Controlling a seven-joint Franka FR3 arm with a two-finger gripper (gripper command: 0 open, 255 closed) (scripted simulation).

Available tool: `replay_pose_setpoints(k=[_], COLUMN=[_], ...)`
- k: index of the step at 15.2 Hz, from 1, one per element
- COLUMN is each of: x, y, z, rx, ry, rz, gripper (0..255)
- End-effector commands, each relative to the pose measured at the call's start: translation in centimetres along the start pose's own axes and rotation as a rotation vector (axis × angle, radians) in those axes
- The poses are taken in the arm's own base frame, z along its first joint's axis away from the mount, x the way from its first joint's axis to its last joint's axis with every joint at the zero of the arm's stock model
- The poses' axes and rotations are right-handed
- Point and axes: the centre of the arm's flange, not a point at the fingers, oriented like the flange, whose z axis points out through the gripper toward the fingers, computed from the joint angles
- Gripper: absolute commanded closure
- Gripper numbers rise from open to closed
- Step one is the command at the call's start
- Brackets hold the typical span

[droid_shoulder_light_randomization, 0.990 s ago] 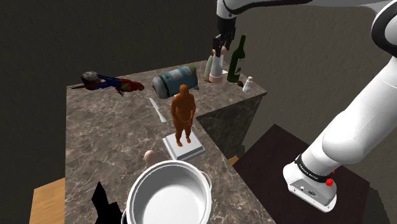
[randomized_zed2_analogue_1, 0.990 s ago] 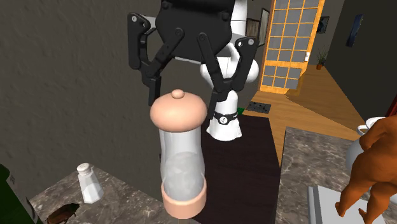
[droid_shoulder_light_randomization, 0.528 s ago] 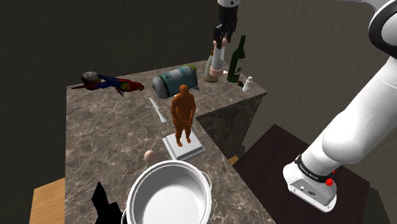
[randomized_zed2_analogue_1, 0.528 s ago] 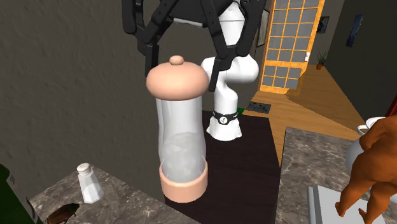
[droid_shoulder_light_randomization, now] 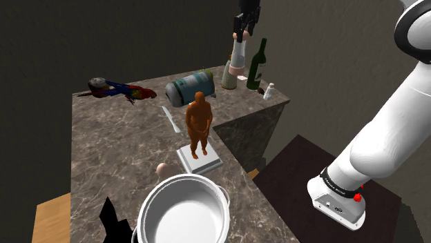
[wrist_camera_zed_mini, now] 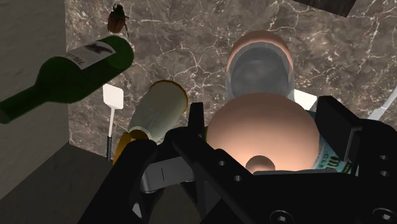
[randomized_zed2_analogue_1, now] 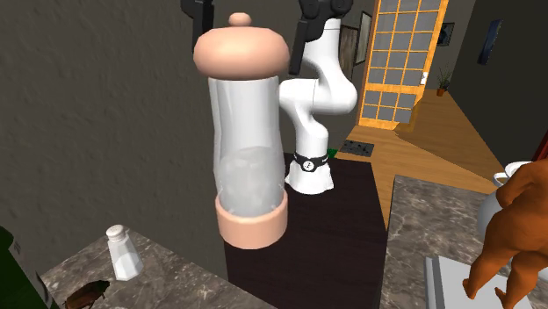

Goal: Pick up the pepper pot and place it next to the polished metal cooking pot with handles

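The pepper pot [droid_shoulder_light_randomization: 237,56] has a clear body with a peach cap and base. It hangs upright above the far corner of the marble counter [droid_shoulder_light_randomization: 117,145], clear of the bottles beneath it. My gripper [droid_shoulder_light_randomization: 242,31] is shut on its cap from above. In the second exterior view the pepper pot [randomized_zed2_analogue_1: 246,149] stands close and tall, with the gripper [randomized_zed2_analogue_1: 250,16] at the cap. The wrist view looks down over the cap of the pepper pot [wrist_camera_zed_mini: 264,130] inside the gripper [wrist_camera_zed_mini: 264,137]. The polished metal cooking pot [droid_shoulder_light_randomization: 183,177] stands at the counter's near end.
Below the gripper stand a dark green bottle [droid_shoulder_light_randomization: 257,61] and an olive bottle [droid_shoulder_light_randomization: 228,74]. A lying can [droid_shoulder_light_randomization: 188,86], a small white shaker [droid_shoulder_light_randomization: 269,91], a parrot figure [droid_shoulder_light_randomization: 117,90] and an orange figurine [droid_shoulder_light_randomization: 199,124] on a white base stand between the far corner and the pot.
The gripper has risen straight up with the pepper pot in it, lifting the pot's base well above the counter. Nothing else has moved.
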Motion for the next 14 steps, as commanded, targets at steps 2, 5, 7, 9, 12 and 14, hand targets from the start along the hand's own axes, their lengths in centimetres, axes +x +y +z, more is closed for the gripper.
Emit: replay_pose_setpoints(k=[2, 5, 7, 9, 12, 14], x=[0.0, -1.9, -3.1, -4.4, -6.2, -7.5], y=[0.2, -3.2, -5.5, -7.8, -11.2, -13.5], z=[-1.3, -2.0, -2.4, -2.9, -3.6, -4.1], rx=[0.0, 0.0, 0.0, 0.0, 0.0, 0.0], ry=[0.0, 0.0, 0.0, 0.0, 0.0, 0.0], rz=[0.0, 0.0, 0.0, 0.0, 0.0, 0.0], gripper=[255, 255, 255, 255, 255, 255])
